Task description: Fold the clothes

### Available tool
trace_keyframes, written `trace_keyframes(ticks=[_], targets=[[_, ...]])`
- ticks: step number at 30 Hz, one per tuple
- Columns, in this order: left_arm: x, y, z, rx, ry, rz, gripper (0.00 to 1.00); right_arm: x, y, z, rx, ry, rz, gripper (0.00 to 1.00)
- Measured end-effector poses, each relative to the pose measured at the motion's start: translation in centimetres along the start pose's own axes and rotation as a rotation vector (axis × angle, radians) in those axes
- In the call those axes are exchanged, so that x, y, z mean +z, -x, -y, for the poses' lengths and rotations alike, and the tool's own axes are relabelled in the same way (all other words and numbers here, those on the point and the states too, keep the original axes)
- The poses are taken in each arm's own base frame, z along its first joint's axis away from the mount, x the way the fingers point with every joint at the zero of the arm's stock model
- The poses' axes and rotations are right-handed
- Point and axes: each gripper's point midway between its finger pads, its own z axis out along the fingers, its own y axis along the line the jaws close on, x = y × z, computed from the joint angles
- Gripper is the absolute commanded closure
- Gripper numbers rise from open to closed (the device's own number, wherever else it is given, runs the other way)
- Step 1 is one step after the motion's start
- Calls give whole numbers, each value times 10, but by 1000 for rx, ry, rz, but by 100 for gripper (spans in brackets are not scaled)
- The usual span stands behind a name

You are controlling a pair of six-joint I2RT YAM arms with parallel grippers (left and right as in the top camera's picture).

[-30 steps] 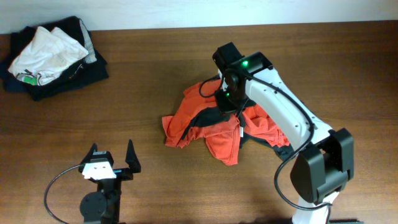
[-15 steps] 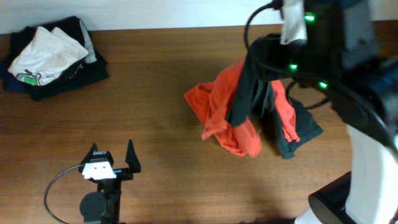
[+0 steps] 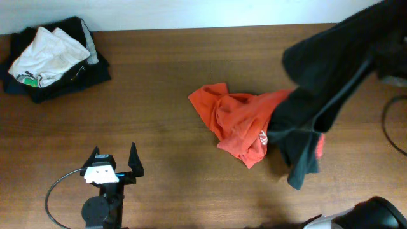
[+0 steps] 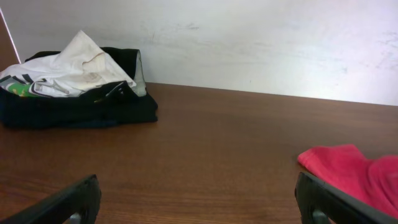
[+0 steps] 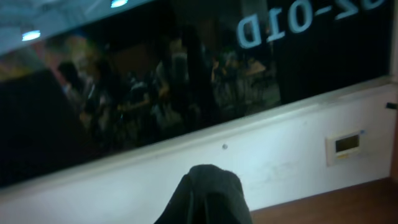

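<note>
Hanging from the upper right of the overhead view down to the bench (image 3: 152,108), the garment (image 3: 236,119) is half raised. Its orange-red part lies crumpled just right of centre, soft and creased, with a small white mark near its lower edge that is too small to read. Its black part (image 3: 331,76) rises toward the upper right, blurred and looming, with a loose strip trailing toward the lower right.

In the right wrist view a rounded hump of the same dark fabric fills the bottom centre. It hides the right gripper, whose closed jaws grip the garment. Behind the hump, dark glass (image 5: 155,81) carries pale lettering cut off at the top edge; only "D" and "01" can be made out. A small wall panel (image 5: 346,145) sits at the right.

The left gripper (image 3: 115,158), at the lower left, has its jaws spread wide and holds nothing.

At the upper left is a pile of clothes (image 3: 48,57): rumpled white cloth with a green label, on dark folded fabric. The bench is brown wood with fine grain.
</note>
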Motion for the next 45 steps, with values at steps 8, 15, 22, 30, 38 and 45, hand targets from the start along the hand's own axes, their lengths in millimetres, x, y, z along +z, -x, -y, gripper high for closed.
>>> trace_keyframes(ticks=[8, 15, 22, 30, 38, 45], targets=[[0, 0, 0, 0, 0, 0, 1, -13, 22, 86, 57, -531, 161, 96], [0, 0, 0, 0, 0, 0, 1, 30, -25, 200, -92, -1074, 26, 95], [0, 0, 0, 0, 0, 0, 1, 17, -135, 355, 103, -1338, -413, 1], [0, 0, 0, 0, 0, 0, 1, 64, -283, 319, 405, -974, -945, 1], [0, 0, 0, 0, 0, 0, 1, 56, -471, 260, 272, -792, -1422, 0], [0, 0, 0, 0, 0, 0, 1, 31, -539, 246, 232, -734, -1520, 21]])
